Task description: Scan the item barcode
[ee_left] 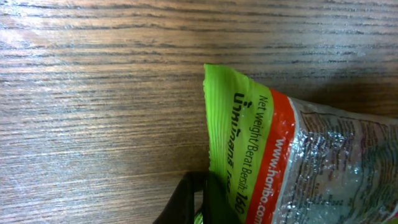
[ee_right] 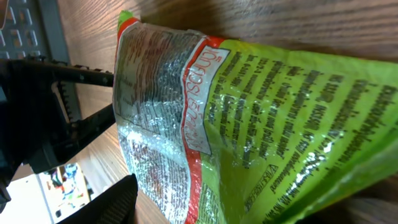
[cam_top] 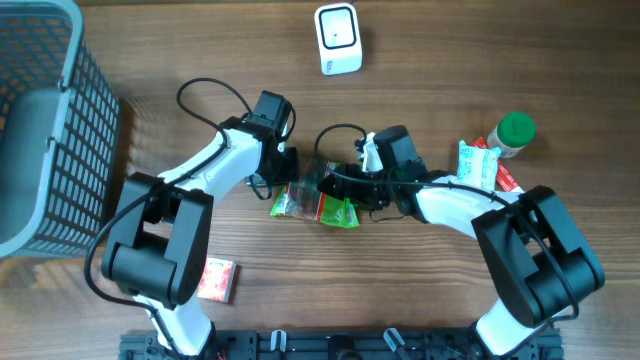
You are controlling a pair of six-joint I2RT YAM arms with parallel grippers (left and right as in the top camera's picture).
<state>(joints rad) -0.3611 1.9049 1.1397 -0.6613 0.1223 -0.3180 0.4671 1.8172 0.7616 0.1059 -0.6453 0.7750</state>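
A grey mesh basket [cam_top: 95, 130] fills the upper left of the overhead frame on the wooden table [cam_top: 450, 60]. At the right edge a green-capped bottle [cam_top: 515, 132] lies just beside a white-and-green packet [cam_top: 476, 163]. A small red box [cam_top: 217, 281] lies at lower left.

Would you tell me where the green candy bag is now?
Overhead, the green candy bag is mid-table, one end pinched by the left gripper, the right gripper beside it, below the white scanner.

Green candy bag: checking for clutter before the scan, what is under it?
Only wooden table shows around the green candy bag, up to its edge in the left wrist view. Whatever lies directly beneath is hidden by the bag itself.
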